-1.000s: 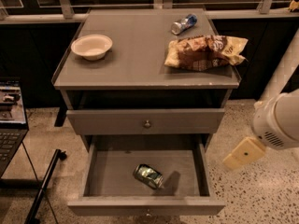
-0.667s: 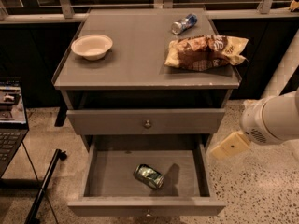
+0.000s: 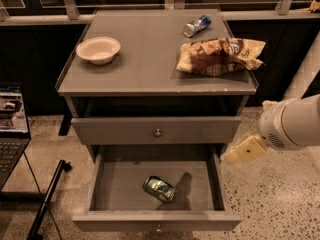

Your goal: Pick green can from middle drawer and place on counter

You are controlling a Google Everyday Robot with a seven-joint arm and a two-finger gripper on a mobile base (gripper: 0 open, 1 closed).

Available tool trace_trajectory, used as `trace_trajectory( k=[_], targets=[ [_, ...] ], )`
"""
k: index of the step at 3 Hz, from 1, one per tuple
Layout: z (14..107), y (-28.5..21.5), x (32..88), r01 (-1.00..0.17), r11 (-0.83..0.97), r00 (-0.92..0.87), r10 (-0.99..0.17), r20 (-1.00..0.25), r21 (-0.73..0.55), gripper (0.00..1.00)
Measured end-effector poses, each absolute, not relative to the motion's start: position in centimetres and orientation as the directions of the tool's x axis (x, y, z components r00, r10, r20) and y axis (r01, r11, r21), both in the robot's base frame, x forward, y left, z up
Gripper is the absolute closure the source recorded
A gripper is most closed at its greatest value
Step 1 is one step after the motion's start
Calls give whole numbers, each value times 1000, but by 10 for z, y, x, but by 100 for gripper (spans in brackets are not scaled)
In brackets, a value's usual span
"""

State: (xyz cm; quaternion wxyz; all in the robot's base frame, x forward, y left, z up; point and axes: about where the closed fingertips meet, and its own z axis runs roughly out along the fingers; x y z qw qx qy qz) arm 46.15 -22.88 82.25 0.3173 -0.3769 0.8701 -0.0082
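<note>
— Beside the open middle drawer (image 3: pixel 120 186), on its right, the gripper (image 3: pixel 245 151) has slid closer. Open or shut?
— Can't tell. Inside, the green can (image 3: pixel 159 188) lies sideways, untouched; descent toward it likely comes next.

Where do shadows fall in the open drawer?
Camera view: a dark shadow lies on the drawer floor just right of the green can, whose side glints; the gripper hangs outside, right of the drawer; the counter shows no strong glare.
</note>
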Motion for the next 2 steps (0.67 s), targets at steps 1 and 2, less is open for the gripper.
trace_trajectory(
  k=[1,2],
  targets=[
    [803,-226,456,-634,747,-526,-605,-597,-199,0],
    [746,-216,449,-616,782,-522,-495,-695,-95,0]
  ],
)
